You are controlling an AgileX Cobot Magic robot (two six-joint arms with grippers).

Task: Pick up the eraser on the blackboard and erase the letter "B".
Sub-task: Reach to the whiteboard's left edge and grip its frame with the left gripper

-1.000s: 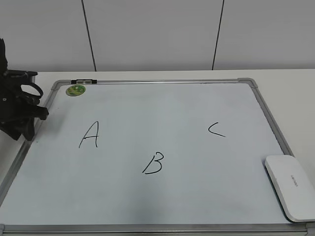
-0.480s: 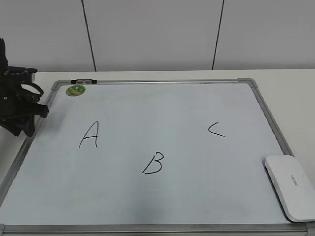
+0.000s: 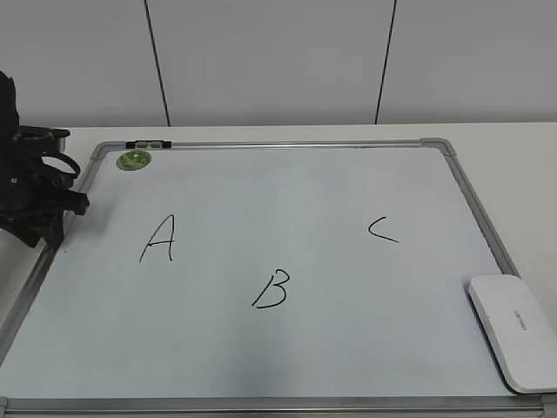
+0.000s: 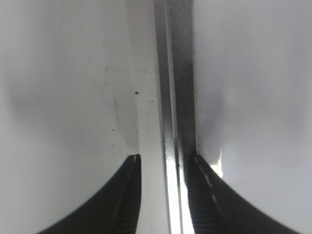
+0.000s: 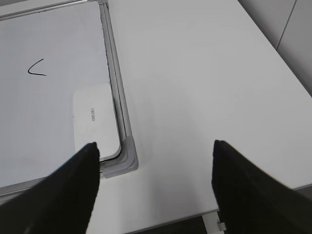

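The blackboard is a white board with a silver frame, lying flat on the table. The letter "B" is at its lower middle, between "A" and "C". The white eraser lies on the board's near right corner, and also shows in the right wrist view. My left gripper is low over the board's left edge. In the left wrist view its jaws are apart on either side of the frame rail, holding nothing. My right gripper is wide open and empty above the bare table, right of the eraser.
A small round green magnet sits at the board's far left corner. A grey corner piece lies just right of the eraser. The table's right edge and near edge are close to the right gripper. A panelled wall stands behind.
My left gripper has barely moved at the board's left edge. The eraser, the board and the letters have not moved.
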